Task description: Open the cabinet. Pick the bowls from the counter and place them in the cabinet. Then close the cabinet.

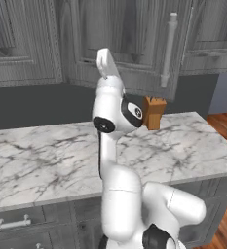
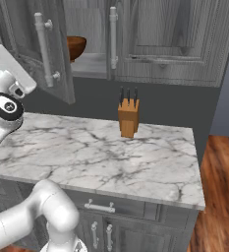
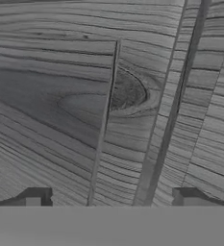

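One brown bowl (image 2: 75,47) sits inside the cabinet (image 2: 52,59) — right base view — end effector (image 3: 111,198) spread against wood grain.

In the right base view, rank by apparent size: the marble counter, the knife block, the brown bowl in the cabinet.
1. Counter, by far the largest.
2. Knife block.
3. Brown bowl, smallest as seen, though the open cabinet door hides part of it and it sits farther back, so this is unsure.

Wide bare table (image 2: 86,152) is being left passable; only the knife block (image 2: 128,118) is standing there. The cabinet (image 2: 150,44) opening is being flanked by its ajar door (image 2: 47,49).
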